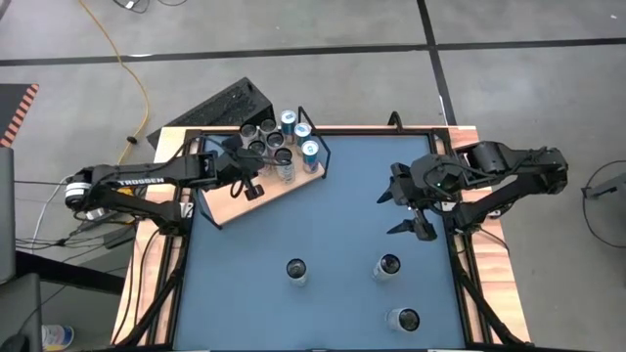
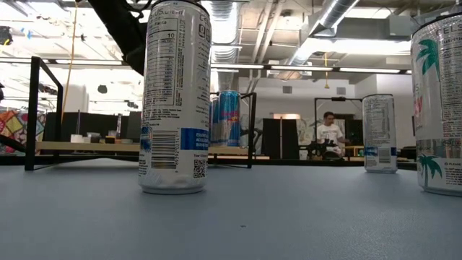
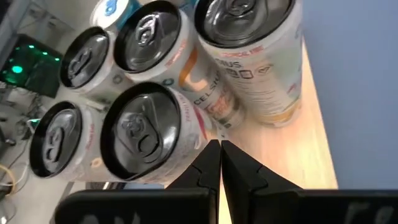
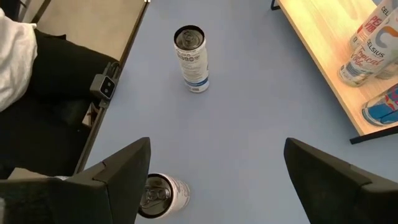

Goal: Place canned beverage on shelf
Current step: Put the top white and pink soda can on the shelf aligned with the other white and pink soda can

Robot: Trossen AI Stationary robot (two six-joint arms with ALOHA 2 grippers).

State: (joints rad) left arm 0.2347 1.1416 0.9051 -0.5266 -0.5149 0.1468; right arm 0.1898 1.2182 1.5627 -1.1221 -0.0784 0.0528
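Left gripper [image 3: 219,163], pressed together and empty over the shelf [image 1: 230,203]; right gripper [image 1: 409,211], spread, apparently must next descend onto a can [image 1: 388,266].

You have three cans [image 1: 296,271] standing loose on the blue bench [image 1: 342,215]. At least seven cans [image 1: 310,153] stand on the one shelf [image 1: 230,205], and two arms reach over the bench.

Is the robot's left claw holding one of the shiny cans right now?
No. The left gripper has its dark fingers pressed together on nothing, above the pale wooden shelf board, beside the upright silver-topped drink cans.
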